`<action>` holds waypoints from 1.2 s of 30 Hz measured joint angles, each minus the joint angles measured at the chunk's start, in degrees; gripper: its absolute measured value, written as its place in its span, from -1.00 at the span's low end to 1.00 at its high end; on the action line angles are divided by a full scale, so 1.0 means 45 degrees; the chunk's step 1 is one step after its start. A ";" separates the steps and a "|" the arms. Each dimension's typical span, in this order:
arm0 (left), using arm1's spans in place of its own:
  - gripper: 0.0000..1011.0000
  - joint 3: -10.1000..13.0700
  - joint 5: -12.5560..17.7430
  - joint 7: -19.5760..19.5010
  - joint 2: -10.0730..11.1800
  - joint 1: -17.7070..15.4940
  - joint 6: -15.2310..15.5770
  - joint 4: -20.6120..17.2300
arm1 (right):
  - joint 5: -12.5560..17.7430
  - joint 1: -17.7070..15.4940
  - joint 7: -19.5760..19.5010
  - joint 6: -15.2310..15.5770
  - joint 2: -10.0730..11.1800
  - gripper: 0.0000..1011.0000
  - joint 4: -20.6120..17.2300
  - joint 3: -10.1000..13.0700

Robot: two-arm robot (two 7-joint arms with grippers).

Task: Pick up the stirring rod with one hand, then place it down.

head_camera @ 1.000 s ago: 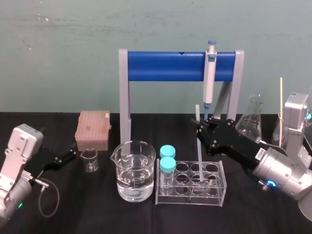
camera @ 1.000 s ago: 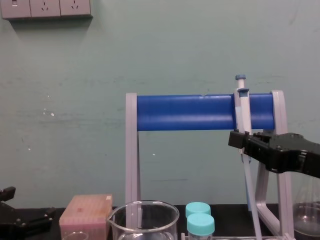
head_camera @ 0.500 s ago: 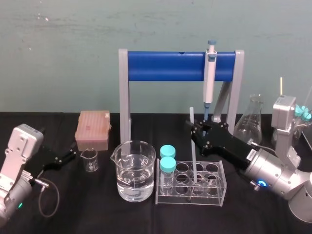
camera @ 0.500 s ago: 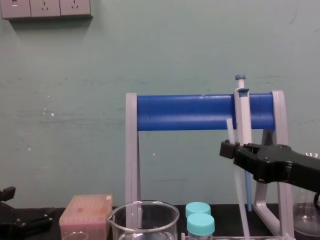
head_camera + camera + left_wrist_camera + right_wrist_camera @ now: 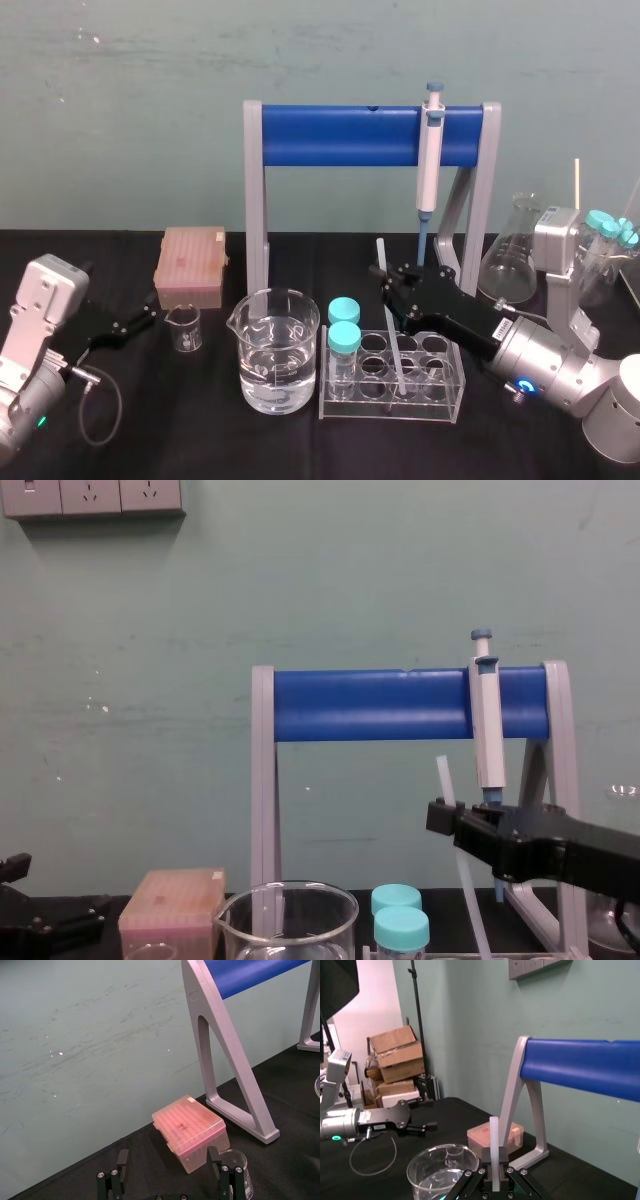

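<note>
Right fingers (image 5: 400, 284) are clamped on the stirring rod (image 5: 398, 348) in its upper part. I hold it nearly upright, leaning slightly, with its lower end down among the wells of the clear test-tube rack (image 5: 445, 388) and its top poking above my grip in front of the blue-barred pipette stand (image 5: 340, 135). That rack sits on the black counter (image 5: 200, 420) just beside the large beaker of water (image 5: 278, 365), with two blue-capped tubes (image 5: 343, 325) at its left end. Left fingers (image 5: 221, 1174) are spread wide with nothing between them, low at the counter's left side near the small empty beaker (image 5: 183, 328) and the pink tip box (image 5: 190, 265).
</note>
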 joint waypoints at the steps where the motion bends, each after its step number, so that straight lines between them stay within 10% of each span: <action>1: 0.98 0.0000 0.0000 0.0000 0.0000 0.0000 0.0000 0.0000 | -0.0050 -0.0002 -0.0036 0.0037 -0.0004 -0.86 0.0030 -0.0026; 31: 0.98 0.0000 0.0000 0.0000 0.0000 0.0001 0.0000 0.0000 | -0.0446 -0.0002 -0.0377 0.0237 -0.0126 -0.86 0.0387 -0.0125; 36: 0.98 0.0000 0.0000 0.0000 0.0000 0.0000 0.0000 0.0000 | -0.0439 -0.0003 -0.0373 0.0237 -0.0121 -0.57 0.0385 -0.0125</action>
